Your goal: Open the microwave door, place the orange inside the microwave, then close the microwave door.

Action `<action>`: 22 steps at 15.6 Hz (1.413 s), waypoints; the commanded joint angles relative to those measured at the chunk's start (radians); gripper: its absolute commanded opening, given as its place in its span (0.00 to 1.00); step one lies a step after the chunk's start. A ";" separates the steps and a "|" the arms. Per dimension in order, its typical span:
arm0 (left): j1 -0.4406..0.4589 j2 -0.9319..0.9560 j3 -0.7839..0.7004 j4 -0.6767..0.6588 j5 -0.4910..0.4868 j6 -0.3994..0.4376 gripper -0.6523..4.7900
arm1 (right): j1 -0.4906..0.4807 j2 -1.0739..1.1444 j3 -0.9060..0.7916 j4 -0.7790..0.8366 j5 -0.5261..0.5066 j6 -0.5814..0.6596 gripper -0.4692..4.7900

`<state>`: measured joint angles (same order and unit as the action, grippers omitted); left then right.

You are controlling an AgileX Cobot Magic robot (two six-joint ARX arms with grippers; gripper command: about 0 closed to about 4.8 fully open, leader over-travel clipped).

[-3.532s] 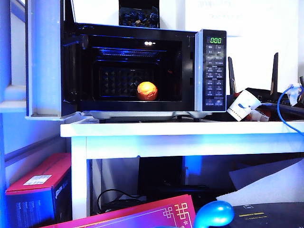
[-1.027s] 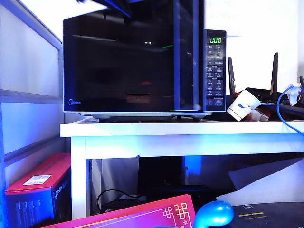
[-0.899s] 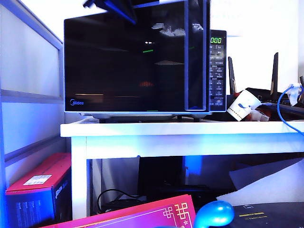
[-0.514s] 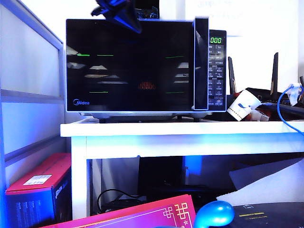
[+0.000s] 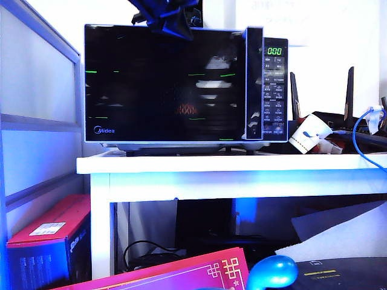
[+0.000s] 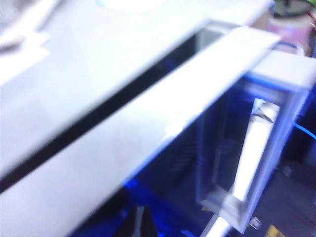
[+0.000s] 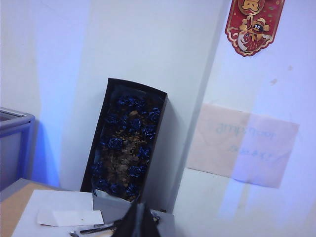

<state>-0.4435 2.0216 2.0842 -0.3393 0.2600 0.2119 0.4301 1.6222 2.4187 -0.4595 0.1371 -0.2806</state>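
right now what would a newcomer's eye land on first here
First the microwave on the white table, its black door nearly shut and the orange a dim glow behind the glass. Next the green display at its upper right. The left gripper hangs at the microwave's top edge; the right gripper, shut, faces a box of dark roses against the wall.

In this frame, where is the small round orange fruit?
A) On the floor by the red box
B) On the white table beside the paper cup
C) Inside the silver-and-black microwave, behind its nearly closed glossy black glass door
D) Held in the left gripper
C: a faint orange glow shows through the nearly closed black glass door of the microwave.
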 commanded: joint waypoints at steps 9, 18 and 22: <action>-0.029 0.096 0.001 0.142 -0.294 0.008 0.11 | 0.002 -0.009 0.005 0.025 0.000 0.003 0.09; -0.042 -0.525 0.008 -0.087 -0.024 -0.116 0.11 | 0.002 -0.225 0.005 0.023 0.002 -0.012 0.09; -0.042 -0.896 0.008 -0.312 -0.032 -0.150 0.11 | 0.002 -0.458 0.005 -0.260 -0.001 -0.012 0.09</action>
<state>-0.4854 1.1763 2.0903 -0.5949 0.2333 0.0872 0.4305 1.2037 2.4199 -0.6327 0.1371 -0.2909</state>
